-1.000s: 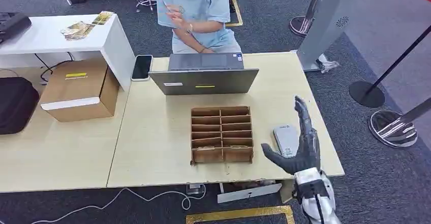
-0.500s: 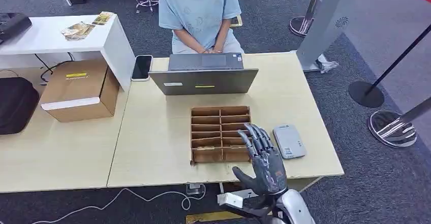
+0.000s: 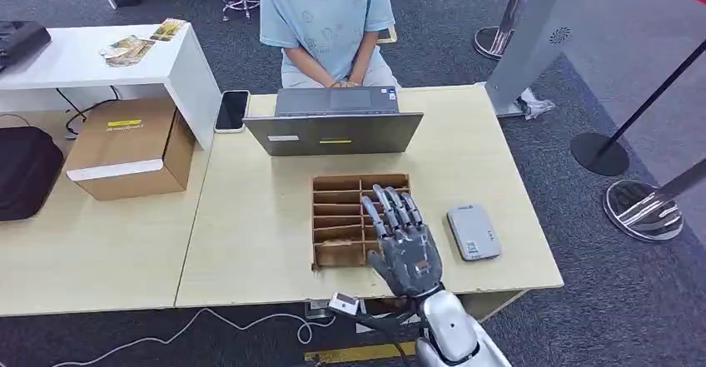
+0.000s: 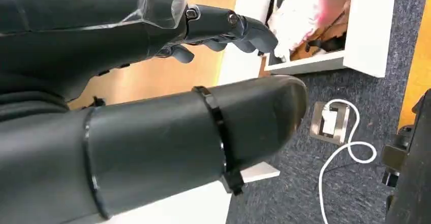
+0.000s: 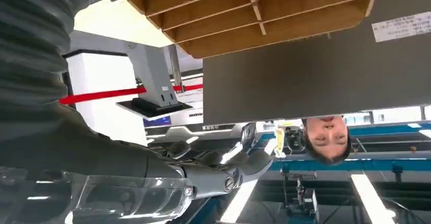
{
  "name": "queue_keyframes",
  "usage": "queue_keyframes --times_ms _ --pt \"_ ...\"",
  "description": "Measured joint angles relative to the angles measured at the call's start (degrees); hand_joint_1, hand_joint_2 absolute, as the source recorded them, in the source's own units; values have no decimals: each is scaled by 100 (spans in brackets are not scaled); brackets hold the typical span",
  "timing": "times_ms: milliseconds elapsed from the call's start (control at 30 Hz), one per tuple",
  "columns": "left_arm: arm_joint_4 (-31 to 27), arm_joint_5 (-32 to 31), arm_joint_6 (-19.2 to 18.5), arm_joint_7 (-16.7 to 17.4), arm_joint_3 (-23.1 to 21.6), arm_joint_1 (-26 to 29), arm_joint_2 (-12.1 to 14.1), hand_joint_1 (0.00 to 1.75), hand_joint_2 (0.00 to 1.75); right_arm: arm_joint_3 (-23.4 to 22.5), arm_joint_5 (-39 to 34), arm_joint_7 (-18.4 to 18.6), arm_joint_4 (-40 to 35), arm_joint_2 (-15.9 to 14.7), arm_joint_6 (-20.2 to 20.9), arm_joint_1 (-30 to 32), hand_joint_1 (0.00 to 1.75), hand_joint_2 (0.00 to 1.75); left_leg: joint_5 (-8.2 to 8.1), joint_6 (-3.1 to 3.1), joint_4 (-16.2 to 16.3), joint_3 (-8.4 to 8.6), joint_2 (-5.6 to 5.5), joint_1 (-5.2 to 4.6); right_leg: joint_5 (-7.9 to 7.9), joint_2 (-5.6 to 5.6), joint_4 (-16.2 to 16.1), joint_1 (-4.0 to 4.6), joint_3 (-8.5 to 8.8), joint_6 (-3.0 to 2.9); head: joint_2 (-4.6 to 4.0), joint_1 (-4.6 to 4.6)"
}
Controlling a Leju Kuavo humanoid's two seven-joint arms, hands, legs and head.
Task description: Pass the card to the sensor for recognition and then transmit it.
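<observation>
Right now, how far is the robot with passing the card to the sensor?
Early stage. Nothing looks done: no card is held. In hand: the right hand hovers open over the cardboard organizer, apparently reaching to pick a card. Left: grasp a card, present it at the grey sensor, then hand it over.

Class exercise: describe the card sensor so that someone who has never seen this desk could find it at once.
Start at the light wooden table with the grey laptop. In front of the laptop sits a brown divided cardboard tray; the sensor lies flat just right of it. It is the table's only small grey rounded slab.
</observation>
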Motion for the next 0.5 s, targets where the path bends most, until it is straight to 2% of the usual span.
queue_keyframes --times_ms 333,500 --pt "0 -125 0 -31 -31 -9 -2 0 0 0 100 79 35 48 184 -48 0 175 0 0 0 0 0 0 0 0 0 0 0 0 0 0" --pt "0 -118 -2 -11 -35 -11 -2 0 0 -2 103 214 9 48 457 -55 0 175 0 0 0 1 0 0 0 0 0 0 0 0 0 2"
